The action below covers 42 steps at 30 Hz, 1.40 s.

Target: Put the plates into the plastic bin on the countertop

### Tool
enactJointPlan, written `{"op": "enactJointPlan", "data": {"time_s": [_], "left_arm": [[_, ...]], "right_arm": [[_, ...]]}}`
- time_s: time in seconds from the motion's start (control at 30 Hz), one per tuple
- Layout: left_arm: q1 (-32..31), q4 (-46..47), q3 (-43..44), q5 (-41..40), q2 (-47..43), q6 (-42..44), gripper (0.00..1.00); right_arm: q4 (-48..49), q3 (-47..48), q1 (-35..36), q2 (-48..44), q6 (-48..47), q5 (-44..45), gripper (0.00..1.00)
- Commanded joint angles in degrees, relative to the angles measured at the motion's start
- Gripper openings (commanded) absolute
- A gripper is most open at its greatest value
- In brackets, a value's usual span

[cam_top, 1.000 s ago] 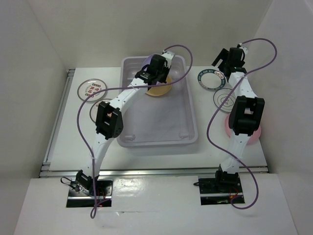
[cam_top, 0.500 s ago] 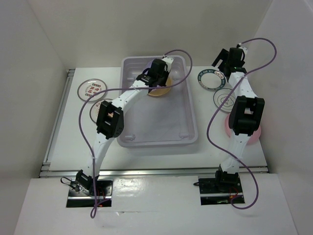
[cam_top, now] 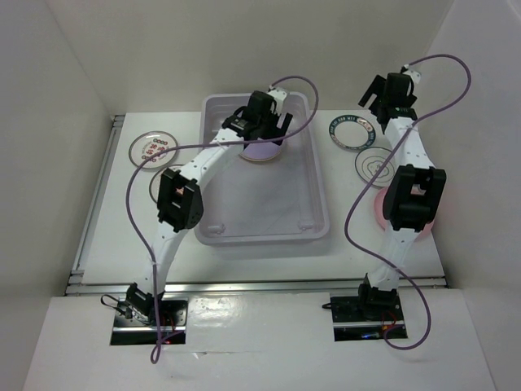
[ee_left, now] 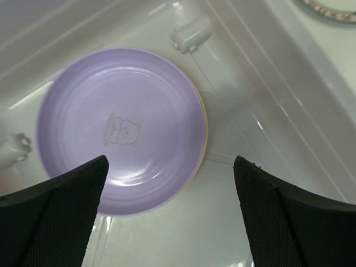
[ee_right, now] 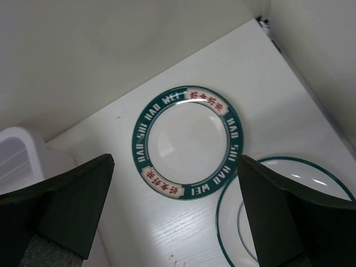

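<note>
**Lavender plate stacked in the bin, both pincers wide open**

Lavender plate (ee_left: 119,130): small, round, plain and glossy, with a faint bear emblem pressed into its centre. Lying flat in the far half of the plastic bin (cam_top: 313,204), stacked on a yellow-orange plate (ee_left: 205,125) of which only a thin crescent shows at one edge.

Plastic bin: large, rectangular and translucent pale grey-lavender, with rounded corners. Nothing in it but the two stacked plates, apart from small white nubs (ee_left: 192,33) on its floor.

Left pincer (ee_left: 169,161): spread wide just above the lavender plate, gripping nothing. Right pincer (ee_right: 175,160): likewise spread wide and empty, hovering over a green-rimmed plate (ee_right: 188,142) lettered in white and red.

On the white counter (cam_top: 269,261), right of the bin: the green-rimmed plate at the far side, a line-drawing plate (cam_top: 376,165) just nearer, then a pink plate (cam_top: 381,210) partly under the right arm. Left of the bin: a red-marked plate (cam_top: 155,147) and, nearer, a further plate (cam_top: 156,186) largely hidden by the left arm.

Plain white walls (cam_top: 163,49) enclosing the counter at back and sides.
</note>
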Motion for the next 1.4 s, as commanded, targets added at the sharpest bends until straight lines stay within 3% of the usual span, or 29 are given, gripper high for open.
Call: {"op": "enactJointPlan", "data": {"time_s": [0.0,0.1,0.2,0.33,0.47,0.53,0.73,1.0,1.2,1.37], "left_arm": [[2.30,-3.19,5.25,1.01,-9.59,0.83,0.99],[6.94,-4.95,3.50,4.95,-16.00,-2.06,0.99],[12.82,-6.35,1.48,8.20,-20.14,-3.74,0.99],[20.91,-7.58,0.33,14.69,-21.99,-6.82,0.99],[26.47,-8.11,-0.89,19.02,-22.52,-8.32,0.99],[28.23,-8.12,-1.52,19.03,-23.13,-8.32,0.99],[29.99,-9.26,-3.54,19.55,-23.75,-7.79,0.99],[30.52,-9.26,-5.30,21.40,-23.75,-7.79,0.99],[30.52,-9.26,-5.91,21.40,-24.27,-7.17,0.99],[30.52,-9.26,-7.75,19.38,-25.51,-6.03,0.99]], "right_arm": [[-7.08,2.43,-0.32,-1.65,-0.42,7.71,1.00],[-16.65,4.55,-0.32,0.47,2.12,14.92,0.96],[-21.52,2.54,-0.32,-0.13,4.68,16.18,0.86],[-22.94,-8.34,-0.32,-6.17,7.83,5.58,0.84],[-17.24,-24.76,-0.32,-14.19,8.38,-0.86,0.80],[-17.23,-27.69,-0.32,-16.04,8.38,-2.01,0.79],[-19.95,-32.71,-0.32,-19.47,8.38,2.20,0.79],[-25.65,-32.10,-0.32,-21.14,7.33,9.84,0.83],[-23.74,-37.10,-0.32,-19.66,6.00,8.45,0.83],[-23.20,-38.43,-0.32,-17.19,5.30,10.29,0.77]]}}
